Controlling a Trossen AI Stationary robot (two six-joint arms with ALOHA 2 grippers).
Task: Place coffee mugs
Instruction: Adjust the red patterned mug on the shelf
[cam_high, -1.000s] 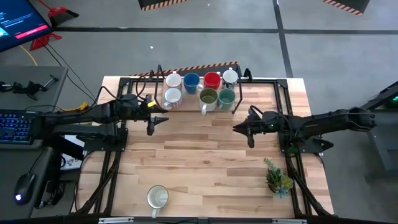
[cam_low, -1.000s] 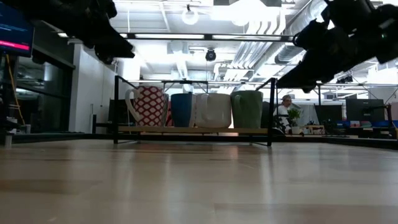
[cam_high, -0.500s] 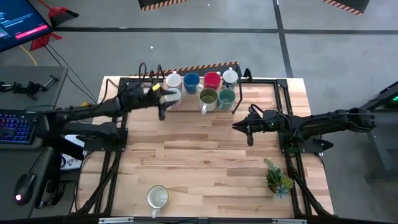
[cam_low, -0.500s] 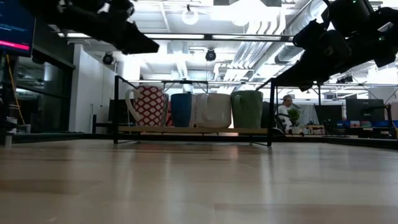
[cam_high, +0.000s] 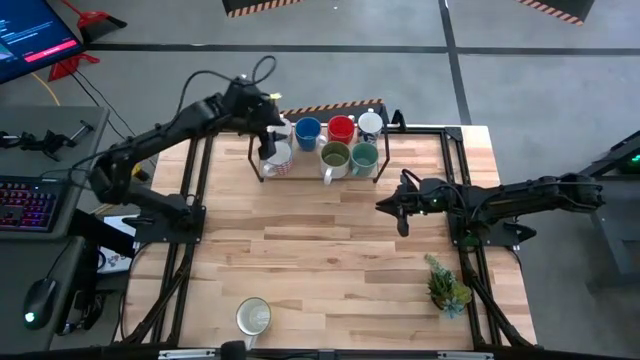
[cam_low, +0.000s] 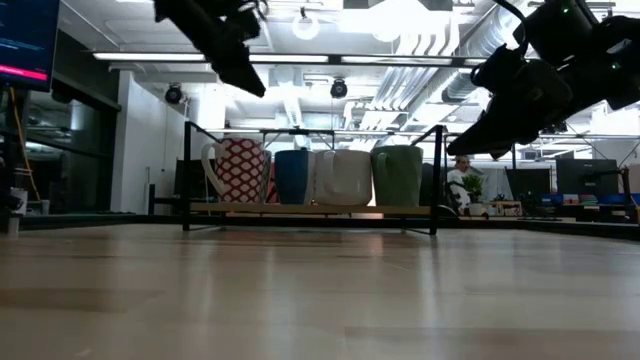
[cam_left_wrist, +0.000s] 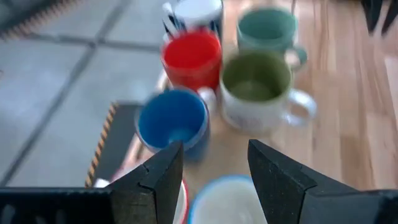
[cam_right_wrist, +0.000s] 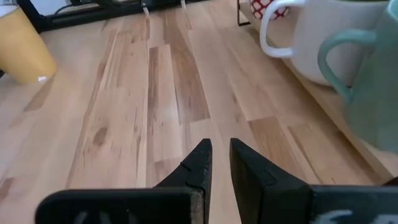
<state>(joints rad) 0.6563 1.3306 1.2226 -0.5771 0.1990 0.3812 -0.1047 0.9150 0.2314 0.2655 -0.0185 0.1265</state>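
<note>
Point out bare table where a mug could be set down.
Free: the wood between the rack and the lone mug, and left of the plant. Crowded: the rack, packed with mugs, left gripper above it.

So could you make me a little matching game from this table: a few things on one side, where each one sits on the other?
Things:
1. blue mug
2. potted plant
3. cream mug
4. left gripper

Places:
A. alone near the table's front edge
B. above the left end of the mug rack
C. back row of the rack, beside the red mug
D. front right part of the table

Pairs: 1-C, 2-D, 3-A, 4-B
</note>
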